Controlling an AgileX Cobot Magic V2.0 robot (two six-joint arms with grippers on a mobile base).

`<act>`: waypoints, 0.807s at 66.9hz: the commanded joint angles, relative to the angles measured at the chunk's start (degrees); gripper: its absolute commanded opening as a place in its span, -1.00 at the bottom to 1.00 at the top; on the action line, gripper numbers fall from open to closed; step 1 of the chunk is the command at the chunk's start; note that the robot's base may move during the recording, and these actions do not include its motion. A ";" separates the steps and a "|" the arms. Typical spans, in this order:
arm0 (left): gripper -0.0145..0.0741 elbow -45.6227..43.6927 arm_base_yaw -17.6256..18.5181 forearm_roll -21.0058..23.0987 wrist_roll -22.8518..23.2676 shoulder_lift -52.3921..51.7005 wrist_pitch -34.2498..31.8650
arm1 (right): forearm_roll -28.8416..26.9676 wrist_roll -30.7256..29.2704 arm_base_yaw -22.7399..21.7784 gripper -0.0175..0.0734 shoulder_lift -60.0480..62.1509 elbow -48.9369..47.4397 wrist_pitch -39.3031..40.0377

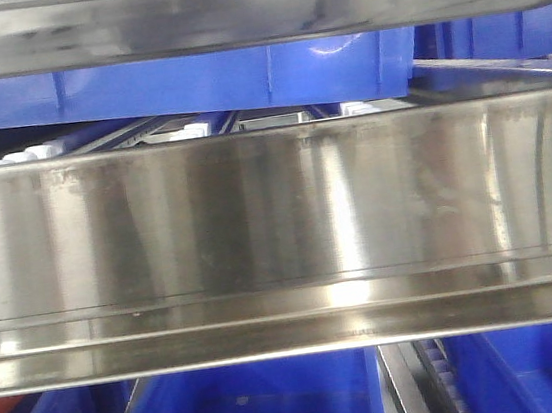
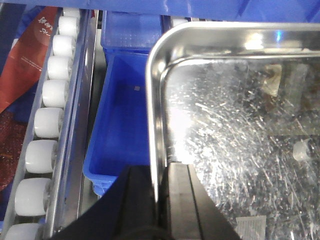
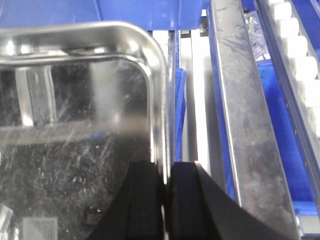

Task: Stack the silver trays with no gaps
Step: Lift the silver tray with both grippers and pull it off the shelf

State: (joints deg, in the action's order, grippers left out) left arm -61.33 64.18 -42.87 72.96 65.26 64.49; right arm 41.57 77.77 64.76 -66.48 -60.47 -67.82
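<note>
The left gripper (image 2: 159, 172) is closed narrow on the left rim of a tray (image 2: 225, 125). One black finger (image 2: 136, 200) sits outside the rim and the other inside against the sloping wall, the steel edge pinched between them. The right gripper (image 3: 164, 170) grips the opposite rim the same way, just below a rounded corner, with a finger on each side of the edge. The tray is held between the two arms, above the blue bins. Its floor is shiny and heavily scratched. Below and beside the left rim is a blue bin (image 2: 125, 115). Farther left runs a row of white rollers (image 2: 50, 95), with a red packet (image 2: 30, 55) beyond them. Near the right rim a brushed steel rail (image 3: 245, 125) runs alongside, with more white rollers past it at the upper right. In the front view a long, level, mirror-like steel wall fills the middle, the tray's side as far as I can tell. A flat steel ledge runs under it, and I cannot tell whether it belongs to the same tray. A second tray (image 1: 232, 10) spans the top of that view, with blue bins showing in the gap between the two and below.
</note>
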 commanded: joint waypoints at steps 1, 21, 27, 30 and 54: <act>-0.71 0.05 0.56 0.48 -1.97 -0.48 -1.11 | 2.42 0.19 0.38 -0.65 0.77 -0.12 2.05; -0.71 0.05 0.56 0.48 -1.97 -0.48 -1.11 | 2.42 0.19 0.38 -0.65 0.77 -0.12 2.05; -0.71 0.05 0.56 0.48 -1.97 -0.48 -1.11 | 2.42 0.19 0.38 -0.65 0.77 -0.12 2.05; -0.71 0.05 0.56 0.48 -1.97 -0.48 -1.11 | 2.42 0.19 0.38 -0.65 0.77 -0.12 2.33; -0.71 0.05 0.56 -2.81 -1.95 -0.36 -1.23 | 2.42 0.19 0.38 -0.65 0.77 -0.12 2.75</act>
State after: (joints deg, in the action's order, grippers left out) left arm -61.33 64.18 -43.80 72.20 65.21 64.49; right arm 41.57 77.99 64.76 -66.48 -60.37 -67.77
